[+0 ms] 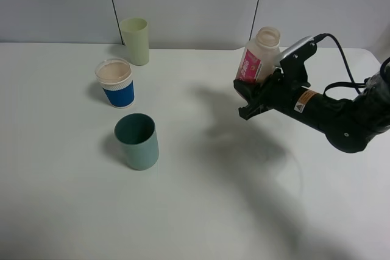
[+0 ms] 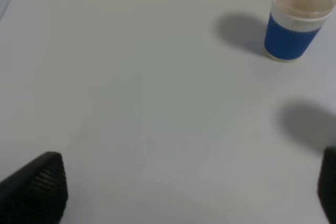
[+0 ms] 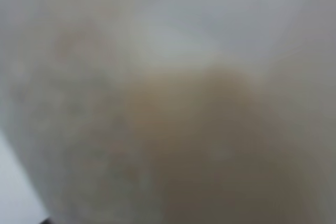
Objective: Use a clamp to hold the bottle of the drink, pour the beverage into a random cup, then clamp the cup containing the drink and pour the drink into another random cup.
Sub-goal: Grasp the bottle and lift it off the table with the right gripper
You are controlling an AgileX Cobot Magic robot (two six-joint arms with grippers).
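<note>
The bottle [image 1: 261,53] is pinched low on its body between the fingers of my right clamp [image 1: 251,92]. It is held off the table [image 1: 213,223], well to the right of the teal cup [image 1: 138,142] and higher than its rim. It leans only slightly, open neck up (my right wrist view is all blur: clear wall, and a beige mass I take for the beverage [image 3: 210,150]).

Step, as I judge it: first pour not yet made. The teal cup's inside shows dark green, no liquid that I can see. The paper cup [image 1: 116,83], just beyond the teal cup, shows beige inside; lining or drink, I cannot tell. The pale yellow-green tumbler [image 1: 135,41] stands farther beyond.

Next move calls for carrying the neck over the teal cup's mouth, then rolling my wrist slowly. The neck is wide, so the stream may come fast. The grip sits low, so I should watch for slip as it tips.

Pose: my right forearm reaches in from the right of the teal cup, wrist roughly level, fingers pointing toward the cups. My left clamp [image 2: 181,187] hangs over bare table, fingers spread wide, nothing between them.
</note>
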